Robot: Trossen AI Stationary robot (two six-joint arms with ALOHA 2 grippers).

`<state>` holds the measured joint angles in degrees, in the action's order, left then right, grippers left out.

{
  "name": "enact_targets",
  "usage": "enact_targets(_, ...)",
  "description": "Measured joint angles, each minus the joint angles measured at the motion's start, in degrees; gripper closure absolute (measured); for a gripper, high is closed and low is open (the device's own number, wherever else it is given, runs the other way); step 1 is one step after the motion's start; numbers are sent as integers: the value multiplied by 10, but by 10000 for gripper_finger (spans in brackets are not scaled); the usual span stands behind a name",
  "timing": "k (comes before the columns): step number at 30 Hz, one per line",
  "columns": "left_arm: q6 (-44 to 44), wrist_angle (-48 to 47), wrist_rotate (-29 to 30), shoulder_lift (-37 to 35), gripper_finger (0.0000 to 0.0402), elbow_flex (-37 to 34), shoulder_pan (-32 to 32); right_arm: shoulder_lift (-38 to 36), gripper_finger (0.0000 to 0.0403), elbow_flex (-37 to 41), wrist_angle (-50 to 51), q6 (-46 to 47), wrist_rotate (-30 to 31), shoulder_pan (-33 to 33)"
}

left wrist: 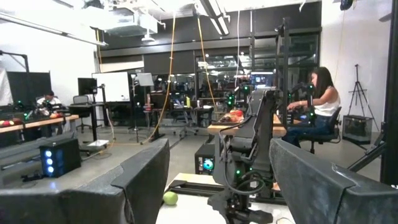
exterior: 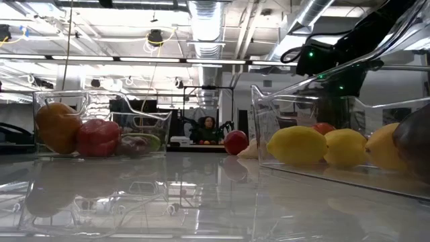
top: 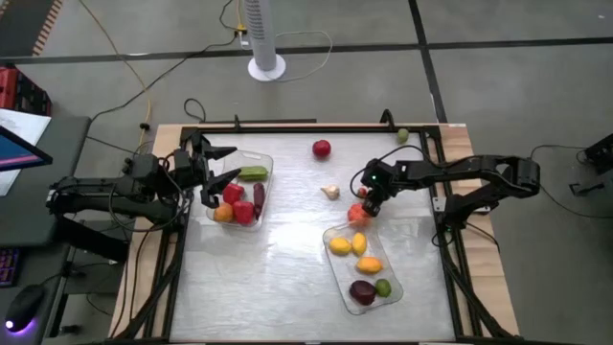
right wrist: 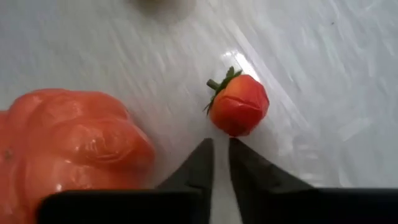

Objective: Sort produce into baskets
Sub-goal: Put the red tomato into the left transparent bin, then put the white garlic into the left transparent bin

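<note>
My right gripper point(top: 370, 202) points down, shut and empty, over the table just beyond the far end of the right basket point(top: 337, 230). In the right wrist view its tips point(right wrist: 221, 149) stand just short of a small red piece with a green stem point(right wrist: 239, 106). A larger orange-red piece point(right wrist: 68, 146) lies beside it. This basket holds yellow point(top: 340, 245), maroon point(top: 362, 290) and green pieces. My left gripper point(top: 218, 165) is open and empty, held level above the left basket point(top: 266, 165), which holds red, orange, maroon and green pieces.
A red apple-like piece point(top: 321, 149) and a pale garlic-like piece point(top: 330, 193) lie loose on the table between the baskets. A small green piece point(top: 403, 135) lies at the far right by the frame. The near half of the table between the baskets is bare.
</note>
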<state>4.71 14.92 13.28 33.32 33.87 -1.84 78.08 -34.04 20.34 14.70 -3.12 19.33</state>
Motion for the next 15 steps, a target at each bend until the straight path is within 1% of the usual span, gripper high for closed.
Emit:
enact_targets(3,0,0,0,0,136,0,0,0,377,0,-12,-1,-5,0)
enact_targets(4,0,0,0,0,136,0,0,0,385,0,-19,-2,-13,1)
enact_targets(6,0,0,0,0,136,0,0,0,386,-4,-32,-4,-38,7)
enact_targets(8,0,0,0,0,136,0,0,0,376,-15,-35,-9,-52,13)
enact_targets(11,0,0,0,0,136,0,0,0,363,-33,-33,-17,-57,23)
enact_targets(15,2,0,0,0,136,0,0,0,359,-62,-34,-42,-57,30)
